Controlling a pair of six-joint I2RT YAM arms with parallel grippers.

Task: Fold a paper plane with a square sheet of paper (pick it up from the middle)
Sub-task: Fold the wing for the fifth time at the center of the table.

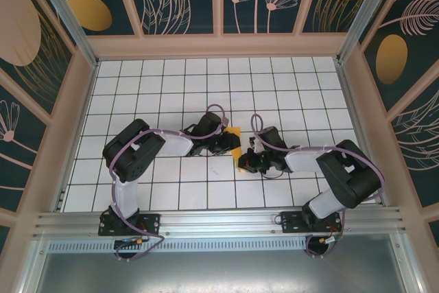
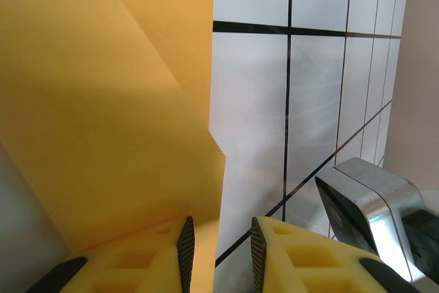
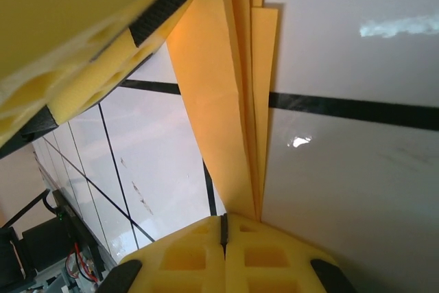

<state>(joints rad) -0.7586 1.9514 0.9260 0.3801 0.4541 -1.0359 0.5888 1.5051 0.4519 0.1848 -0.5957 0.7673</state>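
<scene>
The orange-yellow paper (image 1: 234, 135) lies folded at the table's middle, between my two grippers. In the left wrist view the paper (image 2: 103, 101) shows diagonal creases and its right edge runs down into the gap beside the left finger. My left gripper (image 2: 219, 228) stands open over it, jaws clearly apart (image 1: 228, 146). In the right wrist view the paper (image 3: 219, 101) is a narrow wedge of several layers. It ends against my right gripper (image 3: 223, 219), at the closed seam. The right gripper (image 1: 244, 162) is shut. I cannot tell whether paper is pinched in it.
A white grid-tiled table (image 1: 171, 87) is fenced by wooden walls (image 1: 219, 44) at the back and sides, with an aluminium rail (image 1: 219, 221) at the near edge. The left gripper's yellow finger (image 3: 103, 66) looms close above the paper in the right wrist view.
</scene>
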